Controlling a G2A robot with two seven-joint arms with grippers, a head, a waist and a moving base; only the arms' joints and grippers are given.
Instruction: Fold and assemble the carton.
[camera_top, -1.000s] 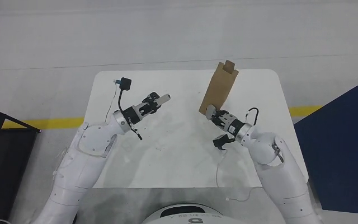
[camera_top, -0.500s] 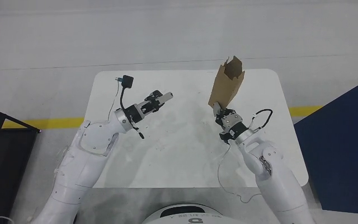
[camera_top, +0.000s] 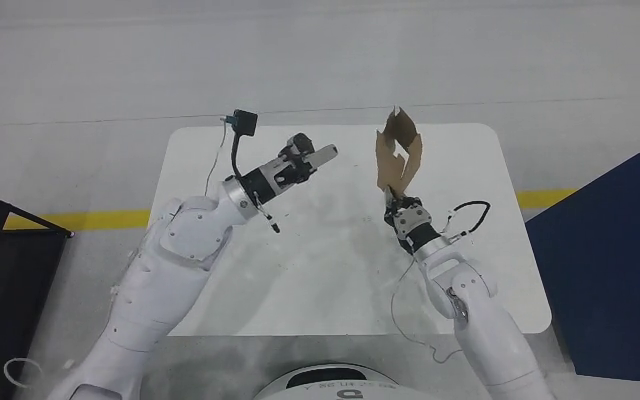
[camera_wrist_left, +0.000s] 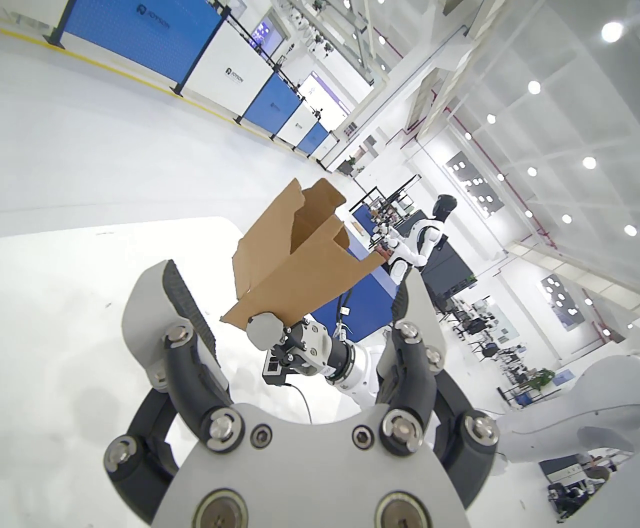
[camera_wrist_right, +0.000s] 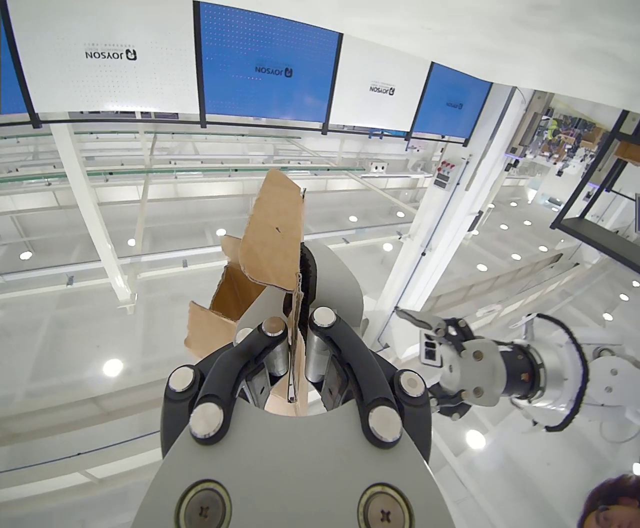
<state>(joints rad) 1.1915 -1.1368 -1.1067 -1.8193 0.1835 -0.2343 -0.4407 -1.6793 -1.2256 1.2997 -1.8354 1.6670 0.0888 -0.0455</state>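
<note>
The white table (camera_top: 330, 290) has rounded corners and bears faint scuffs on its top. A yellow floor stripe (camera_top: 90, 218) runs out from under the table's left and right sides. The carton (camera_top: 399, 158) (camera_wrist_left: 295, 265) (camera_wrist_right: 272, 240), brown cardboard and only partly opened out, stands roughly upright in the air above the table's far right part, off the tabletop. Its walls are spread into an uneven tube and its loose flaps splay at the upper end. The right gripper (camera_top: 400, 205) (camera_wrist_right: 297, 300) (camera_wrist_left: 270, 325) sits at the carton's near end, also over the table's far right part. It points about level, and its two fingers (camera_wrist_right: 325, 280) are pinched together on one cardboard wall at the carton's lower edge, so the carton is held from its near end. The left gripper (camera_top: 318, 157) (camera_wrist_left: 289, 272) (camera_wrist_right: 420, 320) hangs over the far middle of the table, above the tabletop. It is aimed across toward the table's right side, where the carton is, and it is well apart from the cardboard. Its ribbed fingers (camera_wrist_left: 187, 305) are spread wide with nothing between them.
</note>
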